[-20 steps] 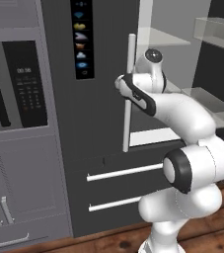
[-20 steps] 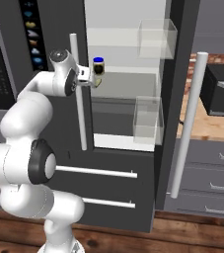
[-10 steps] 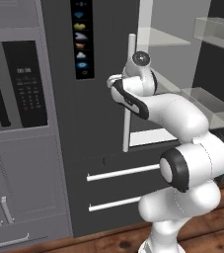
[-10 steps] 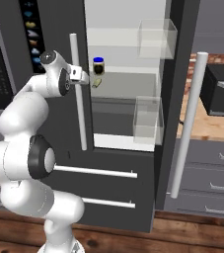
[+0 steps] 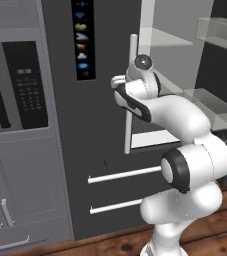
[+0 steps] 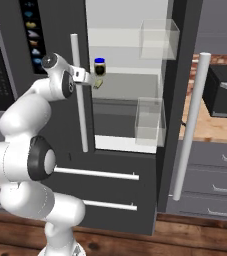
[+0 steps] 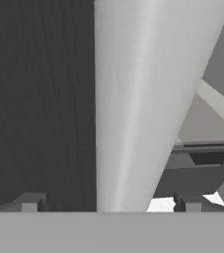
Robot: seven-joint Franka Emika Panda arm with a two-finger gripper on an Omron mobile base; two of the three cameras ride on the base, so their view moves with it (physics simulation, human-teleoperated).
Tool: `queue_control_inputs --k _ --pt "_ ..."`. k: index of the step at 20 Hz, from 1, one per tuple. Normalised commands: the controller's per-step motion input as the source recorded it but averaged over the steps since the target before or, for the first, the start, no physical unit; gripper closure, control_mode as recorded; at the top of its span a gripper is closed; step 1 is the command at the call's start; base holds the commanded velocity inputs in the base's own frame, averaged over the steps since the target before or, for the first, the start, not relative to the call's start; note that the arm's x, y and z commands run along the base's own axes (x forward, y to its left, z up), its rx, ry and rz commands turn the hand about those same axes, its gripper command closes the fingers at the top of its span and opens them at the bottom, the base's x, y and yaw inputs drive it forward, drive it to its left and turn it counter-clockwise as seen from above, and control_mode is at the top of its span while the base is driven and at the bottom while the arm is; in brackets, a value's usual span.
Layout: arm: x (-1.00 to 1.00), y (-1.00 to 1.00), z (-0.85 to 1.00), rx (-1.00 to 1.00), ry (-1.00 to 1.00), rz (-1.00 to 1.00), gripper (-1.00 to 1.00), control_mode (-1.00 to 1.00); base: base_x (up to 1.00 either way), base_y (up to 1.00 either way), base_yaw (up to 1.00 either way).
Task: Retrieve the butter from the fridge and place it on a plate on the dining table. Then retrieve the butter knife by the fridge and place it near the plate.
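The white arm has drawn back and leftward from the open fridge [image 6: 130, 60] over the past second: its wrist, earlier level with the dark jar [image 6: 100, 66], now sits left of the upright white bar handle [image 6: 79, 95] of the closed left door, as the right base view shows. In the hand view that handle [image 7: 148, 99] fills the middle, running up between the two dark fingertips [image 7: 30, 202], which stand on either side of it without touching. The pincer [image 7: 108, 205] is spread as wide as it goes and has hold of nothing.

The butter [image 6: 99, 83], a small pale stick, lies on the white middle shelf inside the fridge, just below and in front of the blue-lidded jar, unmoved since the earlier frames. Clear door bins [image 6: 158, 39] hang on the opened right door, whose own long bar handle [image 6: 189, 125] slants down at the right.

Left of the fridge stands a grey cabinet with a built-in microwave [image 5: 15, 85], and a vertical icon panel [image 5: 83, 40] marks the fridge's closed door. Two horizontal white drawer bars [image 5: 122, 175] cross the lower front. To the right, a wooden surface [image 6: 215, 125] over grey drawers carries a dark appliance [image 6: 225, 92]. The floor is dark wood planking [image 6: 135, 245].
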Motion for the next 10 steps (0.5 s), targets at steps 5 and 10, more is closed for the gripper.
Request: queue_control_inputs --k 5,10 --pt "0.09 -0.09 0.00 0.00 -0.03 0.00 -1.00 -1.00 0.00 0.00 0.00" --pt "0.36 0.00 0.00 0.00 -0.01 0.00 -1.00 -1.00 0.00 0.00 0.00"
